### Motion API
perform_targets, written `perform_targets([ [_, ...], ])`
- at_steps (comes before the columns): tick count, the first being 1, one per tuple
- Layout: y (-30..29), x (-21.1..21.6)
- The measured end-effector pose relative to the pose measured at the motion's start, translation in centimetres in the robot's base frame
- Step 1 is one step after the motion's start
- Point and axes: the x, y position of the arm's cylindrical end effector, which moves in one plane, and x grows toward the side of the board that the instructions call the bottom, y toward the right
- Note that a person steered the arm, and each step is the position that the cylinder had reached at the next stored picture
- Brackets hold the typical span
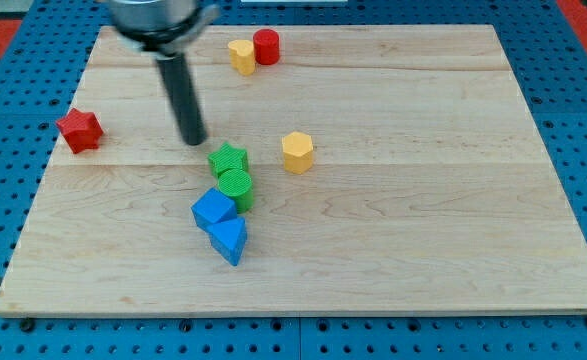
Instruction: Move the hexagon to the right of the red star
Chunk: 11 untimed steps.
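The rod's tip (195,141), with no hand to spread or pinch, stands between the red star (80,130) and the yellow hexagon (297,151), on the hexagon's wrong side.

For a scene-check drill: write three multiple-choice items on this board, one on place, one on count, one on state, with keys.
1. Where is the red star?
A. near the view's left edge
B. view's bottom right
C. touching the blue blocks

2. How many green blocks?
A. one
B. two
C. four

3. My tip is:
A. pressed against the hexagon
B. on the red cylinder
C. apart from every block, up-left of the green star

Key: 1 A, it sits by the board's left edge. 2 B, the green star and green cylinder. 3 C, bare wood shows around the tip.
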Motion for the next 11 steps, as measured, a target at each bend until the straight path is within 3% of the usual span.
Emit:
perform_targets([
  [1, 5.4, -1.9],
  [2, 15.2, 1.1],
  [3, 13.3, 4.6],
  [5, -5.6, 0.7],
  [6, -1.1, 1.7],
  [7, 1.6, 0.0],
  [8, 0.8, -3.4],
  [10, -9.1, -3.4],
  [11, -4.1, 0.0],
])
